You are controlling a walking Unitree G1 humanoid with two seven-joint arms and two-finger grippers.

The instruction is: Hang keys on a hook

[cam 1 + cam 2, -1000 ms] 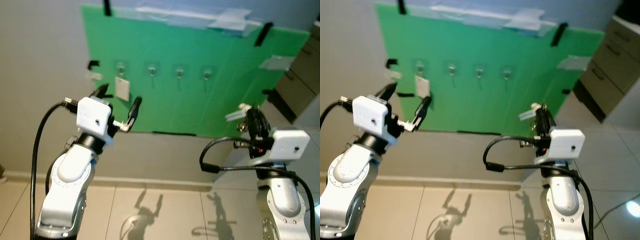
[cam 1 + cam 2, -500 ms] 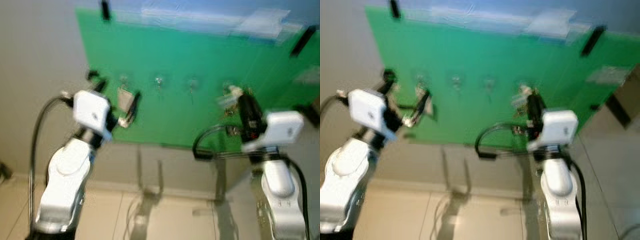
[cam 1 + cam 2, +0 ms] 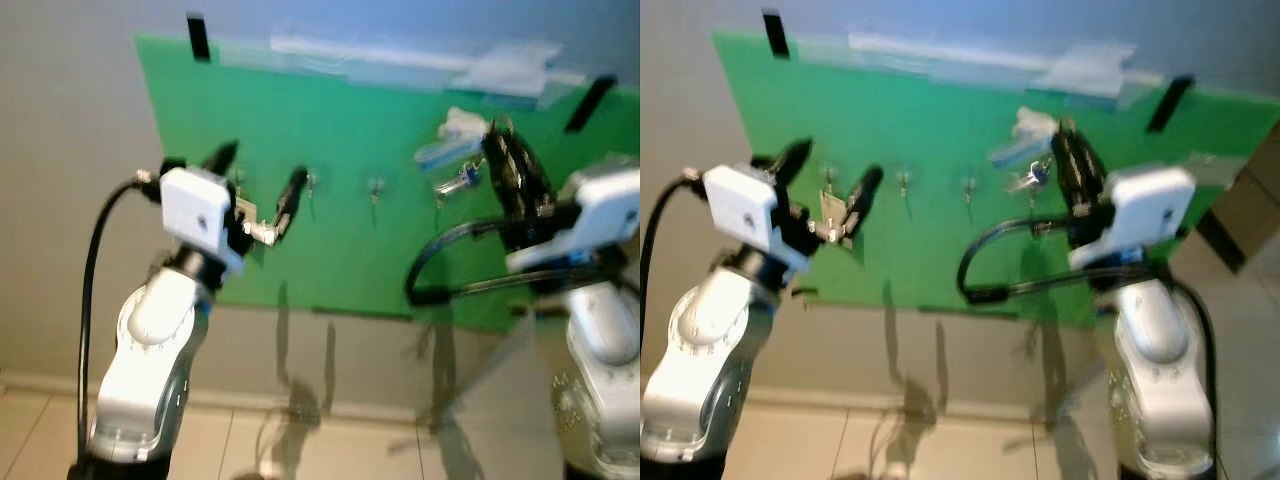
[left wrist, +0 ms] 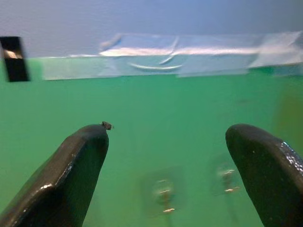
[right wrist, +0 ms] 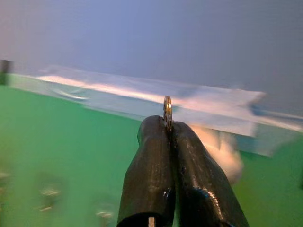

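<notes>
While my right gripper is clenching the keys up by the green board, the rightmost hook is sitting just below; my left gripper is hanging released, farther off.

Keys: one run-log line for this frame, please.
right claw: shut on keys, raised at green board | left claw: open, near hooks | keys: not yet hung
</notes>
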